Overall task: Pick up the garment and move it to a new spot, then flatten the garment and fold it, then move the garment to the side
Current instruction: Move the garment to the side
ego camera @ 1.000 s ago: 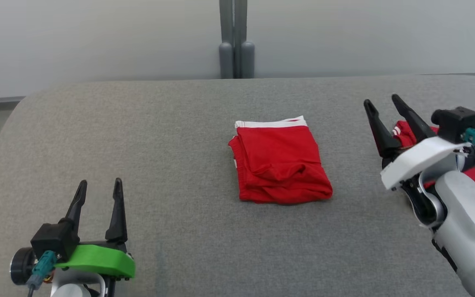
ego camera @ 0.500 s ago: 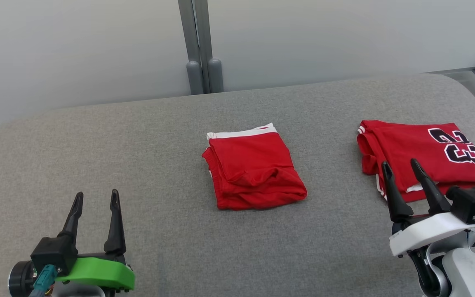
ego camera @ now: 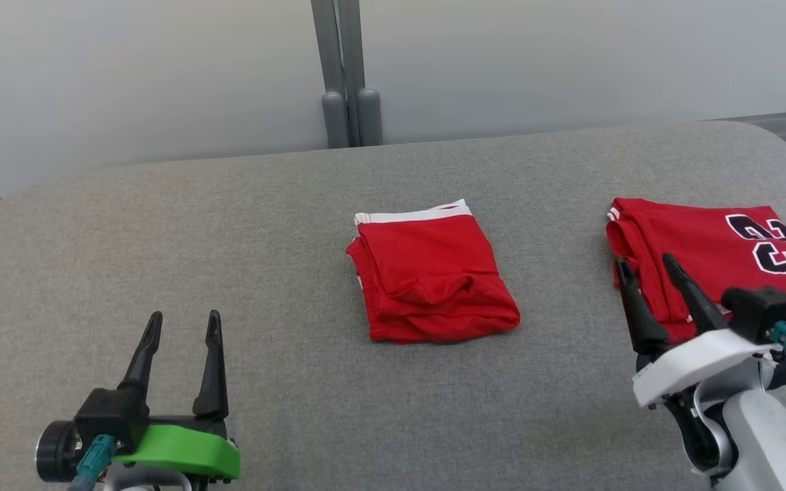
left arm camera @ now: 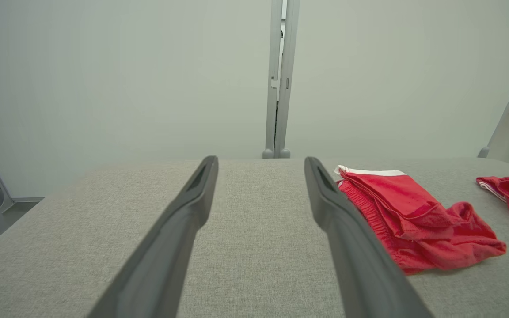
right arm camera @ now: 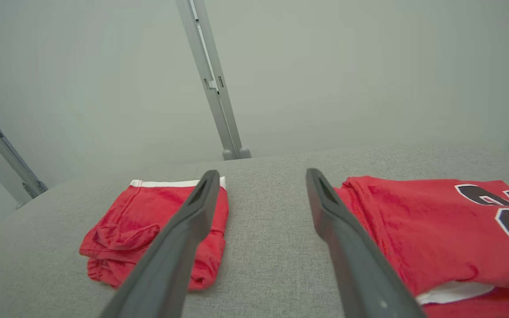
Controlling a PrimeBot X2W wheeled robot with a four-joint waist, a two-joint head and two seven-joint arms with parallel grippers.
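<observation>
Jaws on both grippers stand wide apart with nothing between them. At the lower left of the head view, the left gripper point(ego camera: 185, 315) hovers over the bare grey fabric surface point(ego camera: 284, 409), fingers pointing up the frame. At the lower right, the right gripper point(ego camera: 645, 260) has its fingertips overlapping the near left corner of a red jersey point(ego camera: 714, 239); whether they touch the cloth I cannot tell. The jersey lies folded at the right edge of the frame, with black-and-white numerals on its right part. Folded red shorts point(ego camera: 434, 273) lie at the centre of the frame, white waistband toward the top, well apart from both grippers and from the jersey. Beyond the surface's far edge, at top centre, a grey post point(ego camera: 345, 68) stands against a pale wall point(ego camera: 127, 68).
</observation>
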